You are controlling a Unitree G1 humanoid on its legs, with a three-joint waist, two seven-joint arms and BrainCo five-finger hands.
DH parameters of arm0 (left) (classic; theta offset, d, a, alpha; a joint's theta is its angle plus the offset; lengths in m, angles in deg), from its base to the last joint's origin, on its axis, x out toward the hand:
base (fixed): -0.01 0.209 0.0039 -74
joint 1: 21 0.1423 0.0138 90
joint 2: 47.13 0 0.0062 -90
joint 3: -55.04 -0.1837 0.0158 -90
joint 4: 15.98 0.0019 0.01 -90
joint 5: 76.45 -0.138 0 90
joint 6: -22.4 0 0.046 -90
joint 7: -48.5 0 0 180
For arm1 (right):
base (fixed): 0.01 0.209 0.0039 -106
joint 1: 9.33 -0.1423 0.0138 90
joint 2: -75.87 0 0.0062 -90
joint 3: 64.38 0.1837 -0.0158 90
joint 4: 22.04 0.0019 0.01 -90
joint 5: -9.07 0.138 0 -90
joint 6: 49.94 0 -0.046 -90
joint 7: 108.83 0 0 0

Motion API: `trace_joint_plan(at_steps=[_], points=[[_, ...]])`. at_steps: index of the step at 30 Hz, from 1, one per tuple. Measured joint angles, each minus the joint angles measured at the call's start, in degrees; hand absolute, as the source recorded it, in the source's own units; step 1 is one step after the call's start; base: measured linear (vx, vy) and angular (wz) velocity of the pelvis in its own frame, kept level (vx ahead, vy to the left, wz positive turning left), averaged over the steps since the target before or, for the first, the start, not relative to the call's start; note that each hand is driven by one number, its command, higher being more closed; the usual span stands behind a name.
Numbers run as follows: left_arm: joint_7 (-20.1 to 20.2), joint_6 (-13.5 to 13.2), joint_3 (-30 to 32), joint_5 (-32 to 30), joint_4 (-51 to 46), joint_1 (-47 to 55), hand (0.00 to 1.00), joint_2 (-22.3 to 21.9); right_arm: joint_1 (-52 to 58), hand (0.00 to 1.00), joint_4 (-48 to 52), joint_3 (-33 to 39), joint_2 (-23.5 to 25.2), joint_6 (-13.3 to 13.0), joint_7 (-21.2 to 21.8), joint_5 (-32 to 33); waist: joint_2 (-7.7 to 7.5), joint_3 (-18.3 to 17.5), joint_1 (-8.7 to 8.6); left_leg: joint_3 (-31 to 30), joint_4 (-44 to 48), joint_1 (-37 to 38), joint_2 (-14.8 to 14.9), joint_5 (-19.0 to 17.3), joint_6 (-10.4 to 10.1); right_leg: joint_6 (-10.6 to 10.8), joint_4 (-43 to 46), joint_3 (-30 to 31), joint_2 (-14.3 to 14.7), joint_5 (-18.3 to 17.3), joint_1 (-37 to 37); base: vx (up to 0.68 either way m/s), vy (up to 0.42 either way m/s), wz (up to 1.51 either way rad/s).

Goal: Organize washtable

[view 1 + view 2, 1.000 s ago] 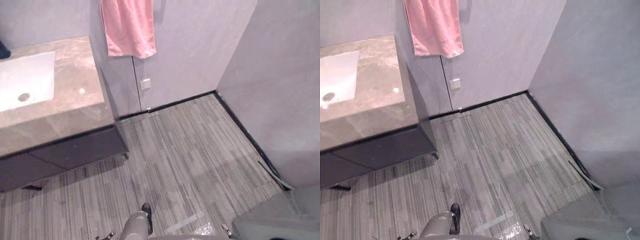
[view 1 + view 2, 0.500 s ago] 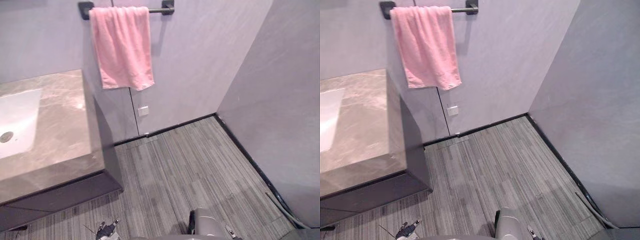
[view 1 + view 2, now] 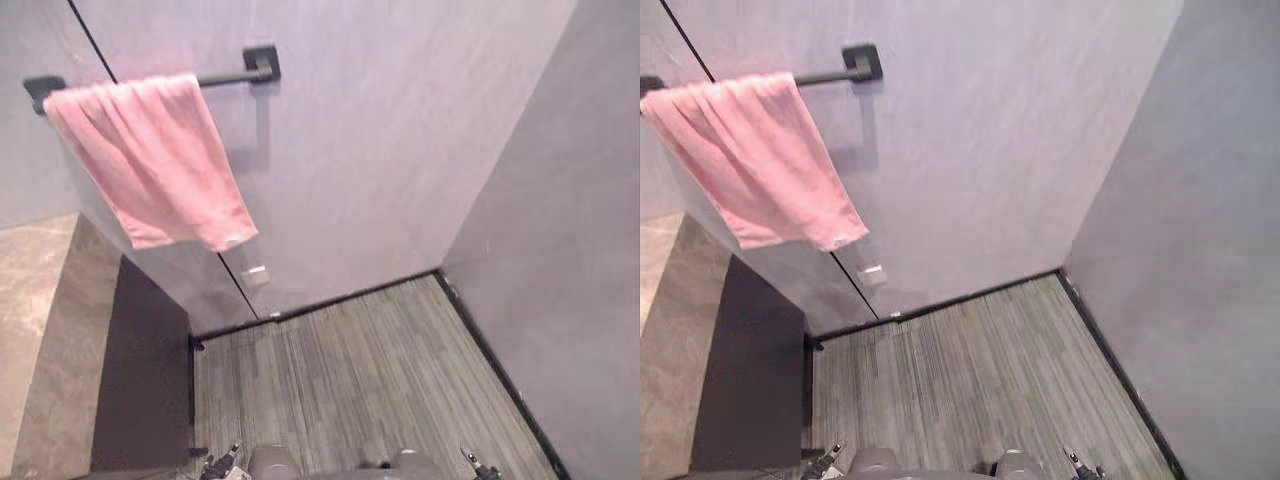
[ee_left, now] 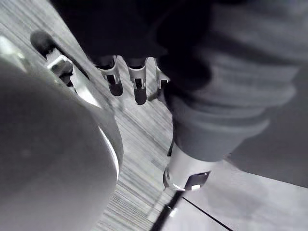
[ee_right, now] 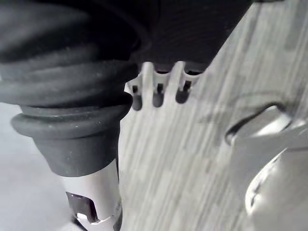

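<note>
Arms low at the sides: left robot hand (image 4: pixel 137 86) hangs with fingers straight and slack, nothing in them, grey plank floor (image 4: pixel 144 139) below. The right robot hand (image 5: pixel 157 91) is the same, fingers loose and empty, over the floor. The head views face the room corner, where a pink towel (image 3: pixel 150 165) is draped over a black wall bar (image 3: pixel 230 77), beside the worktop's end. The worktop (image 3: pixel 40 320) sits at the far left, with a strip of brown stone top and the dark cabinet side (image 3: pixel 145 380) in view. Judgement: both hands are well apart from worktop and towel, so no tidying step is in hand. How much is done cannot be read from this strip. The robot likely must face the worktop before any further sorting.
</note>
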Motion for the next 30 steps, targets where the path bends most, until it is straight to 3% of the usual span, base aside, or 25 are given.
trace_joint_plan(at_steps=[1,2,3,4,5,7,8,9,10,12,14,15,16,17,18,19,21,23,24,25,27,30], points=[[0.00,-0.31,-0.62,0.45,0.02,-0.02,0.00,0.00,-0.12,0.00,0.11,0.32,0.01,0.01,-0.02,0.01,0.19,0.13,-0.02,1.26,-5.29,-0.97,-1.17,0.13,-0.15,0.50,-0.83,-0.94,-0.05,-0.29,1.38,0.36,0.071,0.67],[-0.08,-0.40,-2.44,1.13,0.25,0.14,0.00,-0.03,0.12,0.00,-0.16,1.15,-0.18,0.16,-0.14,0.04,1.01,-0.10,-0.01,2.17,-16.21,-2.08,-4.95,3.92,-1.19,1.81,-1.72,-2.80,0.16,-1.11,3.69,0.29,0.088,0.49],[0.13,-0.40,-3.74,1.94,0.86,0.32,0.00,0.74,0.22,0.00,-1.19,1.86,0.42,0.28,-0.16,0.06,-0.64,0.06,1.53,0.94,-17.99,-1.70,-7.45,7.62,-0.49,2.69,-2.28,-2.62,-0.68,-2.24,5.00,0.34,0.053,0.71],[0.15,-0.50,-4.73,1.93,1.60,0.20,0.00,2.06,0.18,0.00,-1.38,1.15,1.64,0.32,-0.09,0.08,-1.49,-0.82,1.19,0.52,-20.80,-0.98,-9.58,8.09,-0.26,2.71,-4.46,-2.60,-1.31,-1.78,6.79,0.43,0.068,0.87],[0.29,-0.60,-6.75,1.85,2.21,-0.21,0.00,3.71,-0.37,0.00,-2.45,0.38,2.55,0.33,-0.04,0.07,-3.08,-1.61,1.28,-0.53,-19.08,-2.38,-9.78,8.21,-0.38,2.10,-9.49,-1.75,-0.95,1.12,8.80,0.43,0.076,0.97],[0.31,-0.58,-5.91,1.85,2.46,-0.25,0.00,4.24,-3.02,0.00,-2.74,0.23,2.86,0.14,-0.04,0.04,-1.81,0.27,1.76,2.02,-8.89,-8.69,-8.12,6.46,-1.69,2.14,-13.72,0.86,0.89,5.45,11.52,0.29,0.178,0.49],[0.19,-0.40,-4.11,1.68,3.34,0.63,0.00,3.64,-3.83,0.00,-2.54,0.35,2.51,-0.20,-0.08,0.03,-1.43,-0.60,1.50,3.70,-13.80,-8.26,-9.07,6.99,-0.94,2.45,-14.09,2.10,0.66,5.94,12.81,0.27,0.279,0.16],[0.23,-0.28,-3.65,1.59,4.59,1.84,0.00,2.91,-3.92,0.00,-2.78,0.36,1.42,-0.34,-0.04,-0.01,0.39,-1.03,1.88,4.29,-17.55,-6.94,-9.57,7.86,4.45,2.47,-13.94,3.22,1.27,5.89,13.80,0.32,0.309,0.07],[0.21,0.05,-3.00,1.07,5.68,3.21,0.00,3.07,-4.29,0.00,-2.96,0.24,1.61,-0.33,0.11,-0.03,-1.29,-1.71,1.83,6.78,-19.54,-4.27,-11.53,6.89,4.59,2.76,-12.90,5.00,-1.37,6.08,14.31,0.28,0.227,-0.18],[0.23,0.29,-3.02,-0.30,6.00,4.81,0.00,3.83,-4.40,0.00,-2.93,0.22,2.11,-0.64,0.25,-0.17,-2.34,-2.80,1.68,8.06,-23.84,-1.06,-14.40,6.64,4.96,3.35,-5.60,8.40,-3.91,6.56,10.92,0.30,0.173,-0.13],[0.26,0.62,-4.79,-1.83,6.14,4.74,0.00,4.70,-4.03,0.00,-3.67,0.23,2.11,-0.55,0.59,-0.57,-2.46,-2.73,1.54,8.18,-26.86,1.92,-16.38,6.40,5.34,7.28,7.59,12.43,-5.38,9.21,5.16,0.30,0.168,0.06],[0.29,0.78,-6.86,-2.83,6.10,4.48,0.00,5.53,-3.47,0.00,-4.55,0.08,2.15,-0.44,0.72,-0.56,-2.41,-2.64,1.40,7.69,-29.17,4.70,-17.12,6.30,5.49,11.01,16.90,14.73,-5.49,13.88,1.18,0.33,0.179,0.16],[0.40,0.84,-8.83,-3.42,5.80,3.78,0.00,5.93,-2.66,0.00,-4.66,-0.34,2.24,-0.50,0.92,-0.49,-2.07,-2.37,1.25,6.63,-30.77,7.47,-17.35,6.05,5.88,11.37,24.87,15.33,-5.30,14.31,-2.21,0.33,0.160,0.20],[0.42,0.90,-9.63,-3.89,5.80,3.36,0.00,6.30,-2.31,0.00,-4.67,-0.58,2.07,-0.57,1.06,-0.52,-1.84,-2.18,0.95,6.05,-31.30,8.77,-17.35,5.87,6.16,10.52,28.05,15.00,-5.26,12.97,-3.83,0.32,0.113,0.25],[0.78,0.87,-10.50,-4.73,5.55,2.57,0.00,6.91,-1.63,0.00,-4.67,-1.79,1.89,-0.57,1.03,-0.59,-1.55,-1.95,0.41,5.25,-32.95,11.75,-17.39,5.67,6.44,8.49,31.91,13.40,-5.27,9.25,-6.94,0.25,0.021,0.36],[1.28,0.81,-10.89,-5.13,5.14,1.97,0.00,7.23,-1.31,0.00,-4.60,-2.32,1.95,-0.62,1.04,-0.54,-1.83,-2.03,-0.52,4.27,-34.21,13.98,-17.32,5.62,6.62,6.67,30.98,11.59,-5.23,5.82,-8.86,0.22,-0.009,0.38],[1.51,0.52,-11.29,-5.14,3.79,1.15,0.00,6.78,-0.79,0.00,-4.47,-2.70,1.65,-0.83,1.01,-0.67,-1.74,-1.98,-1.68,2.27,-35.22,16.13,-16.49,5.33,6.65,5.03,22.03,10.06,-4.04,3.51,-10.70,0.18,-0.102,0.58],[1.36,0.29,-11.33,-5.94,3.45,0.11,0.00,6.64,0.23,0.00,-4.54,-2.67,1.44,-0.87,1.02,-1.54,-1.80,-2.25,-1.70,0.56,-35.81,16.57,-16.02,4.83,5.34,5.16,2.42,11.43,-1.09,5.75,-9.62,0.20,-0.164,0.68],[1.22,0.39,-11.16,-8.81,2.70,0.12,0.00,7.17,0.84,0.00,-4.85,-2.38,1.77,-0.56,0.98,-3.07,-4.55,-2.22,-1.46,-0.12,-36.37,17.13,-17.84,4.54,4.49,2.12,-6.33,13.84,-1.78,13.87,-9.94,0.19,-0.171,0.45],[1.18,0.68,-10.82,-9.60,2.87,0.05,0.00,6.69,0.74,0.00,-5.29,-2.08,1.44,-0.23,0.96,-3.60,-5.01,-2.23,-1.47,-0.63,-36.76,17.91,-17.72,4.45,4.04,3.79,-4.92,14.19,-1.85,13.32,-9.91,0.27,-0.213,0.33],[0.84,0.13,-9.19,-9.46,2.29,1.60,0.00,4.54,1.13,0.00,-4.64,-1.93,0.31,-0.10,0.55,-4.51,-1.85,-3.67,-0.94,-0.32,-38.32,18.94,-15.49,4.92,2.49,2.83,-8.29,13.61,0.49,13.32,-8.35,0.29,-0.165,-0.05],[0.24,-0.48,-9.94,-9.36,2.23,1.04,0.00,4.14,0.54,0.00,-4.49,-1.86,-0.45,-0.10,0.45,-4.52,0.42,-4.30,-1.64,-2.85,-39.62,18.88,-13.69,5.09,1.82,2.11,-12.45,11.00,2.15,13.92,-6.21,0.28,-0.134,0.27]])
